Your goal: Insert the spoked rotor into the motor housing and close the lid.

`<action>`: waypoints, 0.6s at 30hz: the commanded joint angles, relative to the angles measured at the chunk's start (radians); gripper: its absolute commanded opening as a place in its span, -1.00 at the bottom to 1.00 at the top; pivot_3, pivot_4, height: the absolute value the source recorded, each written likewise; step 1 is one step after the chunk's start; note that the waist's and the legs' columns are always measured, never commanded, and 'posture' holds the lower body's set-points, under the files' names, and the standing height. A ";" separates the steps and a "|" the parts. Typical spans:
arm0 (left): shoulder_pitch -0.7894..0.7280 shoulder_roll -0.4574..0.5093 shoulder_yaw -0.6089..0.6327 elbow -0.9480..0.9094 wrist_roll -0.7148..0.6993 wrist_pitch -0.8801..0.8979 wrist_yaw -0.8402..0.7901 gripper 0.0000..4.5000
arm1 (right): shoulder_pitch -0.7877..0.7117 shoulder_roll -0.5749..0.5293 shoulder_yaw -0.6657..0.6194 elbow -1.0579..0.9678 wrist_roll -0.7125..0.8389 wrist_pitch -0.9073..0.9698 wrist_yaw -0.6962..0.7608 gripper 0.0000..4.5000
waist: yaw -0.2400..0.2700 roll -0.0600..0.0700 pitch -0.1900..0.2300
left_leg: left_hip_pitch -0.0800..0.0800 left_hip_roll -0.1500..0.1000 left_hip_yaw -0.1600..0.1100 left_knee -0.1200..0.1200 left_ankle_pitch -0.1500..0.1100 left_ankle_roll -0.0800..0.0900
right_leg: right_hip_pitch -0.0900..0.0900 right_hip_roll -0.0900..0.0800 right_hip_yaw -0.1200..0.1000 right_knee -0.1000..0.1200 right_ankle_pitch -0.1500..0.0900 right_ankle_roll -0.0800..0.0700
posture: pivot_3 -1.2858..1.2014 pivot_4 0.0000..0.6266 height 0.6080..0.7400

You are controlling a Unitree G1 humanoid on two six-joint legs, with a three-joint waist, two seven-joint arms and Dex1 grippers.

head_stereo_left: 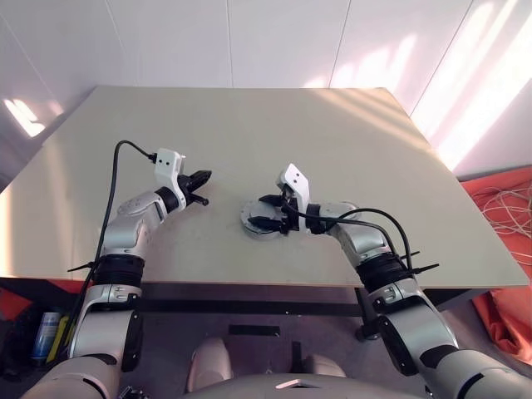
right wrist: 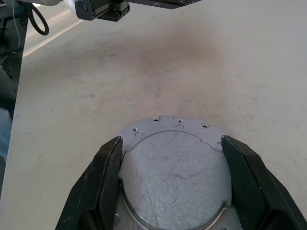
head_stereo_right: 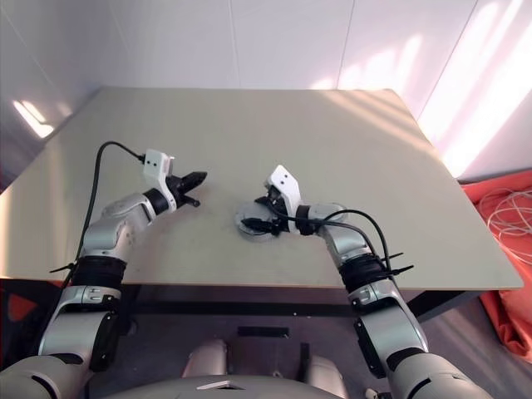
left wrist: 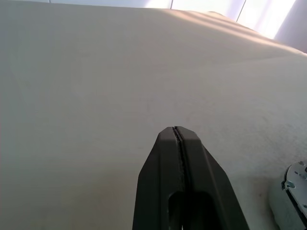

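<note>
Lid (right wrist: 177, 182) — round, silver-grey, scratched; seated flat on the motor housing (right wrist: 163, 125), whose scalloped flange with small holes shows around it, near the table's (head_stereo_left: 274, 133) front edge. Right gripper (right wrist: 175, 184) — spread wide, one finger at each side of the lid's rim; touching or just off, cannot tell. Left gripper (left wrist: 178, 136) — pressed together, empty, parked well apart over bare table. Step judged: closing the lid. Next: seating it square and flush, then letting go.

The round silver-grey metal motor housing (head_stereo_left: 259, 223) sits on the beige worktop (head_stereo_left: 332, 150), near its front edge. The right end effector (head_stereo_left: 268, 211) straddles it; the left end effector (head_stereo_left: 199, 179) is well apart, to its left.
</note>
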 commanded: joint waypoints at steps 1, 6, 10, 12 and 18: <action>-0.021 0.013 0.009 -0.020 0.001 -0.015 -0.002 -1.00 | -0.026 -0.001 -0.004 -0.001 -0.011 -0.021 -0.014 0.41 | 0.000 0.000 0.000 | 0.000 0.000 0.000 0.000 0.000 0.000 | 0.000 0.000 0.000 0.000 0.000 0.000 | 0.03 -1.00 1.00; -0.021 0.012 0.009 -0.021 0.001 -0.015 -0.001 -1.00 | -0.024 -0.012 0.012 0.025 -0.050 -0.045 -0.032 0.41 | 0.000 0.000 0.000 | 0.000 0.000 0.000 0.001 0.000 0.000 | 0.000 0.000 0.000 0.001 0.000 0.000 | 0.03 -1.00 1.00; -0.021 0.011 0.009 -0.020 0.001 -0.016 0.000 -1.00 | -0.030 -0.011 0.020 0.068 -0.078 -0.075 -0.060 0.41 | 0.000 0.000 0.000 | 0.001 0.000 0.000 0.001 0.000 0.000 | 0.000 0.000 0.000 0.001 0.000 0.000 | 0.03 -1.00 1.00; -0.020 0.011 0.009 -0.021 0.001 -0.016 0.000 -1.00 | -0.032 -0.013 0.031 0.093 -0.098 -0.099 -0.074 0.41 | 0.000 0.000 0.000 | 0.001 0.000 0.000 0.001 0.001 -0.001 | 0.001 0.000 0.000 0.001 0.000 -0.001 | 0.03 -1.00 1.00; -0.018 0.013 0.012 -0.021 0.001 -0.017 0.002 -1.00 | -0.030 -0.015 0.040 0.112 -0.101 -0.125 -0.053 0.41 | 0.000 0.000 0.000 | 0.004 0.000 0.000 0.001 0.001 -0.001 | 0.004 -0.002 0.001 0.001 0.000 -0.001 | 0.03 -1.00 1.00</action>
